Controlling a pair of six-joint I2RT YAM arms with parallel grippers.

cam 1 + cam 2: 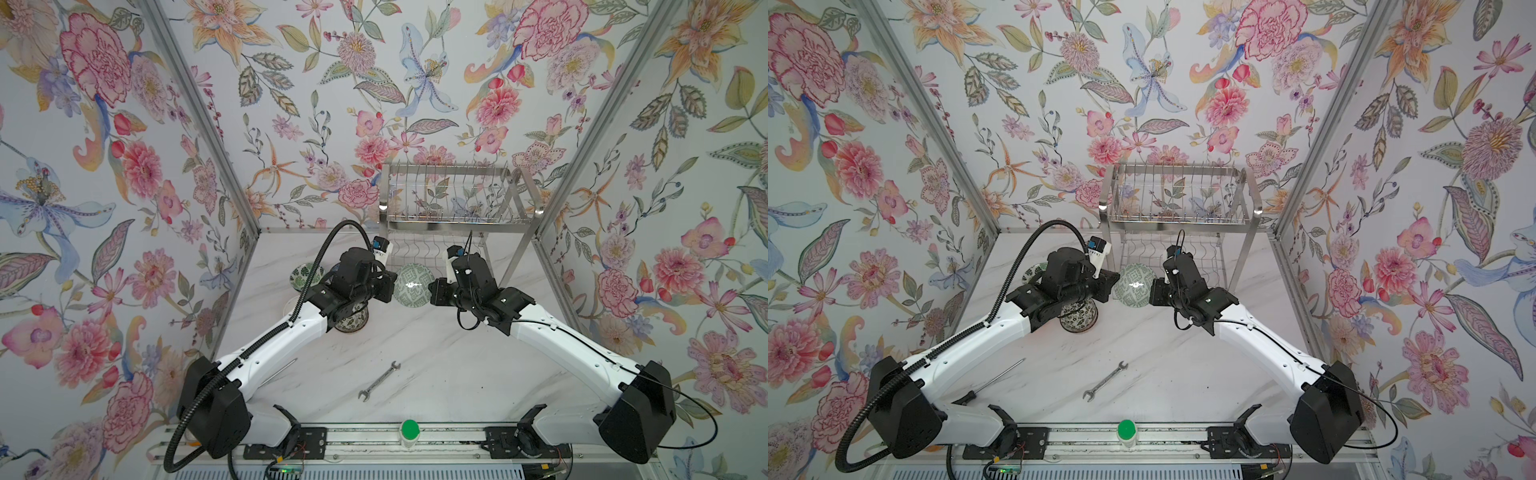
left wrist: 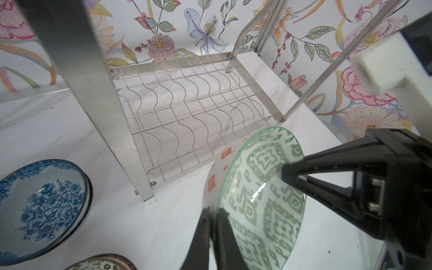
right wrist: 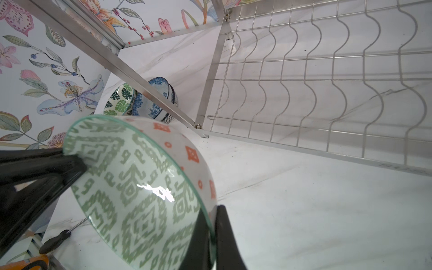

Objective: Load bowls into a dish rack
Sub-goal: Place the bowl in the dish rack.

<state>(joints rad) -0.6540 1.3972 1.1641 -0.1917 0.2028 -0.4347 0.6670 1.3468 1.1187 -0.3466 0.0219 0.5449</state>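
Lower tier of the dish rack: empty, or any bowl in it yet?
Empty: the left wrist view shows bare wire across the lower grid of the dish rack. The green-patterned bowl is outside it.

- One green-patterned bowl [image 1: 413, 284], one leaf-print bowl [image 1: 305, 275], one blue floral bowl [image 2: 42, 208], one black-and-white bowl [image 1: 353, 323] and one white bowl: five in all. A further rim under the blue one may be a sixth.
- One dish rack [image 1: 453, 195], with two tiers.
- One wrench [image 1: 379, 381].
- One screwdriver [image 1: 994, 379].
- One green-capped container [image 1: 409, 432].
- Two robot arms: left arm [image 1: 270, 351], right arm [image 1: 573, 345].
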